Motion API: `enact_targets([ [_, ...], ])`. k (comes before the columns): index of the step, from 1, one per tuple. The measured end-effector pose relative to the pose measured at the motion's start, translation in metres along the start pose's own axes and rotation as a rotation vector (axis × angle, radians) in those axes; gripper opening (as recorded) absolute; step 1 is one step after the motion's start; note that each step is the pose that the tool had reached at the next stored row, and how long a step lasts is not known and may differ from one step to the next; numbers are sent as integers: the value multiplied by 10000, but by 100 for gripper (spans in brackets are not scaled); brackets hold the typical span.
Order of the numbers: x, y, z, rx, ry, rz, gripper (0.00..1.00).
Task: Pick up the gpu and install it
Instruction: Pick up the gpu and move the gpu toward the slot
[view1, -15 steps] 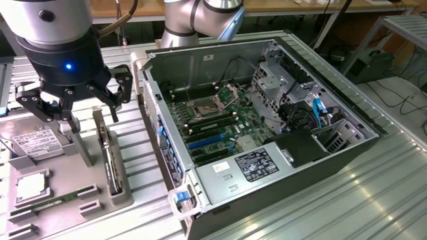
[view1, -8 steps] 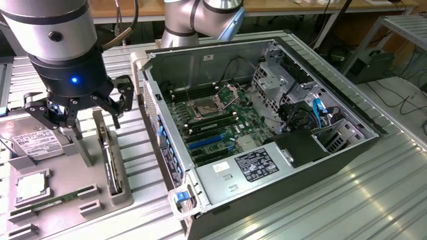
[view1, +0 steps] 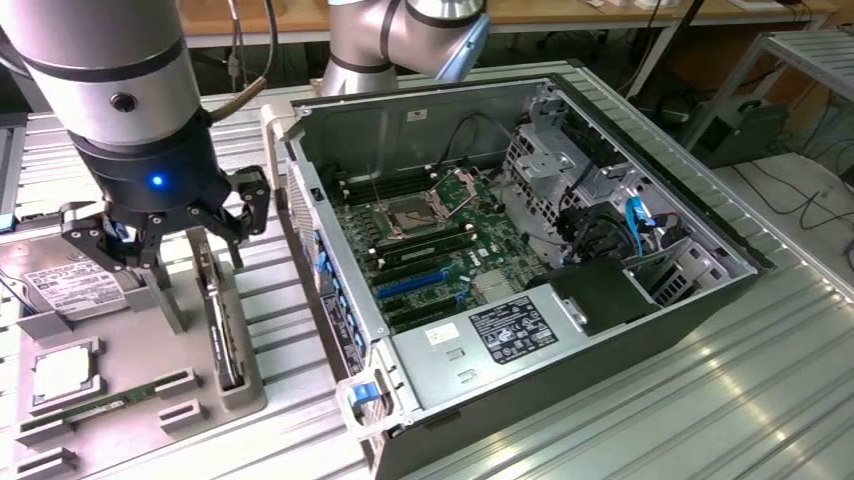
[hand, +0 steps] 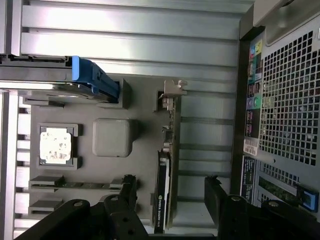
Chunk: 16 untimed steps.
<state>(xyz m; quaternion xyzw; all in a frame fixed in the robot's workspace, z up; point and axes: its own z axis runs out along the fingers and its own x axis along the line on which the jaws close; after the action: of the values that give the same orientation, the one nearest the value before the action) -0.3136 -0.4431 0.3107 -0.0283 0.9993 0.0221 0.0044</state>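
The gpu (view1: 222, 335) is a thin black card standing on edge in a slot of the grey parts tray (view1: 134, 345), at the exterior view's left. In the wrist view the gpu (hand: 164, 175) shows edge-on, with its silver bracket (hand: 175, 90) at the far end. My gripper (view1: 200, 290) hangs just above the card. The gripper (hand: 170, 197) is open, with one finger on each side of the card and a gap on both sides. Nothing is held.
An open computer case (view1: 694, 210) lies to the exterior view's right of the tray, its motherboard with blue slots (view1: 407, 285) exposed. The tray (hand: 142, 160) also holds a hard drive (view1: 74, 285), a processor chip (hand: 55, 145) and a green memory stick (view1: 100, 408). The case's rear panel (hand: 290, 100) stands close beside the tray.
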Motion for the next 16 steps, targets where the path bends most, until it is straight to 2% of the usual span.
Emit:
enact_targets([
  [11, 3, -19, 218, 2, 0, 26, 66],
  [16, 4, -36, 319, 11, -9, 212, 66],
])
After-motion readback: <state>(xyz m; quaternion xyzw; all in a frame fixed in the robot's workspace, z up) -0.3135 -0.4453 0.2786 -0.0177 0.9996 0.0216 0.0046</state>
